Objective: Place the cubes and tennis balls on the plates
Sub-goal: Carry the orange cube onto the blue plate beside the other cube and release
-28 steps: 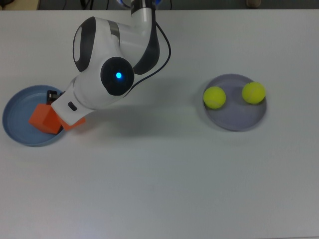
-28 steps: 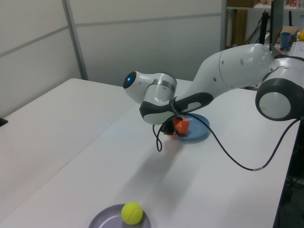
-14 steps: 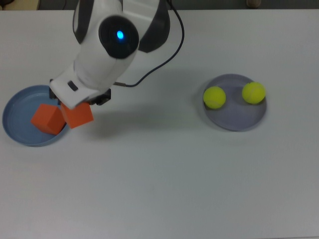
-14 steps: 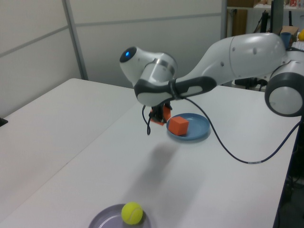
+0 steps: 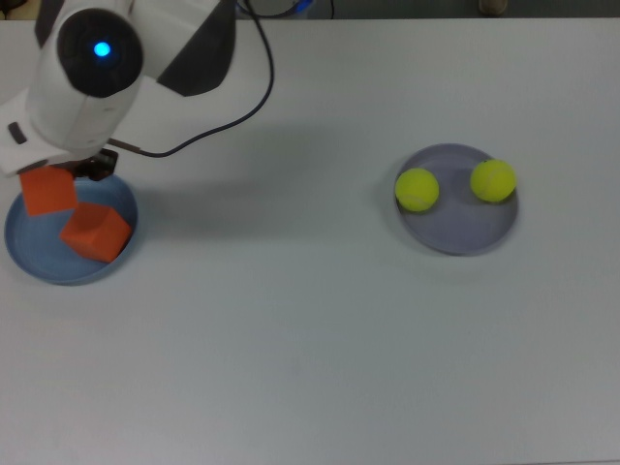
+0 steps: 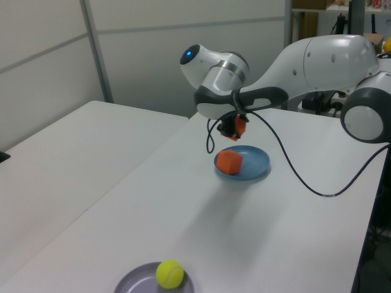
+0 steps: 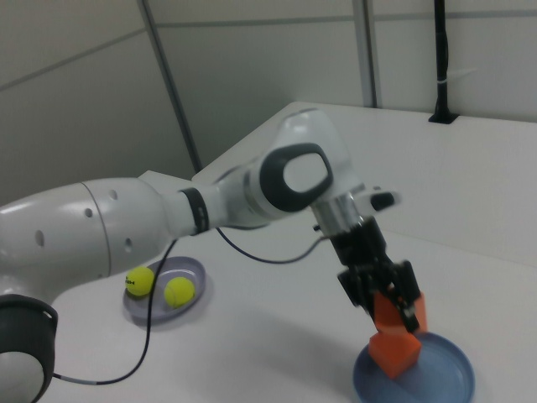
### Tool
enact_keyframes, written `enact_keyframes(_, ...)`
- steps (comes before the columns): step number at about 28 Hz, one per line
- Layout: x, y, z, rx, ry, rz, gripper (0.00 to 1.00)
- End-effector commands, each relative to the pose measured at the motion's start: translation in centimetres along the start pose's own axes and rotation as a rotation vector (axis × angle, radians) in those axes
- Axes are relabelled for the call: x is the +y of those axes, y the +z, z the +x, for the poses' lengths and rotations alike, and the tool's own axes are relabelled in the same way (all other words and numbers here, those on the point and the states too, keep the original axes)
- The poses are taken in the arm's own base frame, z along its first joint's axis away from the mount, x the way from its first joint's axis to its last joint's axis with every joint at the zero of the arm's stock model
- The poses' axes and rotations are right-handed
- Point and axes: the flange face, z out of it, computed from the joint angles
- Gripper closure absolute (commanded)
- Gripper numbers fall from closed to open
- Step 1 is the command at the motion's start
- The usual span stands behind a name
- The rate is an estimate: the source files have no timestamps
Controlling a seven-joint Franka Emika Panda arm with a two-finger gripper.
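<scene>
My gripper [image 7: 388,295] is shut on one orange cube [image 5: 48,191], holding it in the air above the far rim of the light blue plate [image 5: 29,260]. The other orange cube [image 5: 95,231] rests inside that plate, just below the held one [image 7: 394,353]. In the left view the held cube [image 6: 236,124] hangs a little above the plate [image 6: 255,165]. Two tennis balls [image 5: 418,189] [image 5: 493,180] lie on the lavender plate [image 5: 460,228] at the top view's right.
The white arm [image 5: 92,58] fills the top view's upper left corner, and its black cable [image 5: 254,92] loops over the table behind it. Wall panels stand beyond the table in the left view.
The gripper has risen with the cube and carried it to the top view's left, from beside the blue plate's rim to above the plate. The other cube and the balls stayed put.
</scene>
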Motion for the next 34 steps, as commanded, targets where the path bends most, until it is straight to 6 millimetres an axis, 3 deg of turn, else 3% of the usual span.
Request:
enact_keyframes(1,-0.3,3.6,0.3,-0.041,-0.016,-0.028,1.00)
enact_keyframes(8,-1.8,8.3,0.3,-0.102,-0.063,-0.076,1.00)
enact_keyframes(10,-1.9,9.1,0.2,-0.100,-0.068,-0.082,0.94)
enact_keyframes(13,-1.8,9.1,0.3,-0.087,-0.069,-0.083,0.50)
enact_keyframes(15,-1.9,8.9,0.4,-0.081,-0.069,-0.085,0.00)
enact_keyframes(22,-1.5,7.6,0.8,-0.055,-0.058,-0.077,0.00)
enact_keyframes(27,-0.2,4.9,0.7,-0.009,-0.022,-0.029,0.00)
enact_keyframes(32,0.9,0.3,0.1,0.064,0.016,0.024,0.00)
enact_keyframes(34,1.2,-2.4,-0.5,0.107,0.027,0.048,0.00)
